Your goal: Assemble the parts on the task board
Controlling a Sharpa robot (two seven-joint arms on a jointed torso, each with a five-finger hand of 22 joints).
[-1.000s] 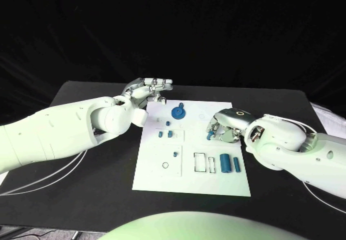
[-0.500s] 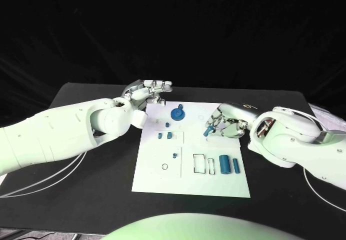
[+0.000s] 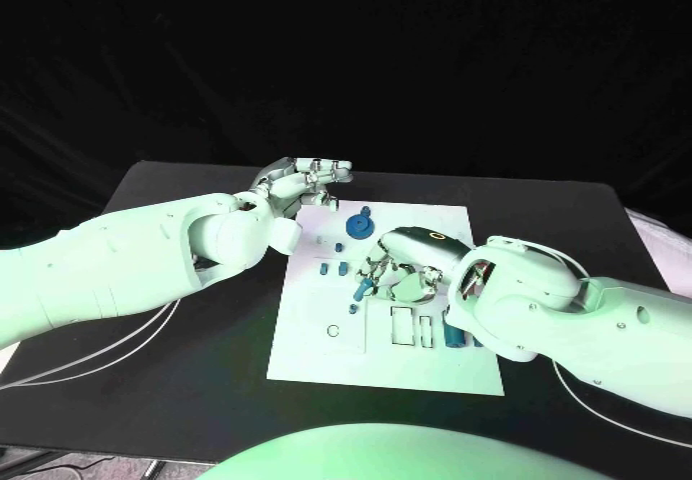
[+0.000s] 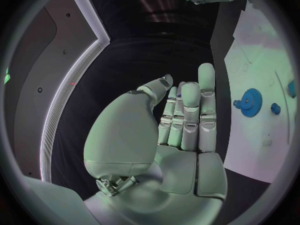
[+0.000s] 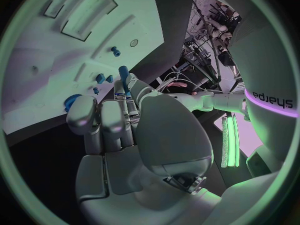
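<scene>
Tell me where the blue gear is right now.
In the head view, the blue gear lies on the far part of the task board, just beyond the right hand and near the left hand.

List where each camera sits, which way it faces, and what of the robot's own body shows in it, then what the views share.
Head view: on the robot's head, looking down at the task board; both white arms come in, the left hand at the far edge, the right hand holding a blue part.
Left wrist view: behind the left hand, facing past it to the blue gear.
Right wrist view: behind the right hand, facing the board.
Shared: all three show the board and gear.
</scene>
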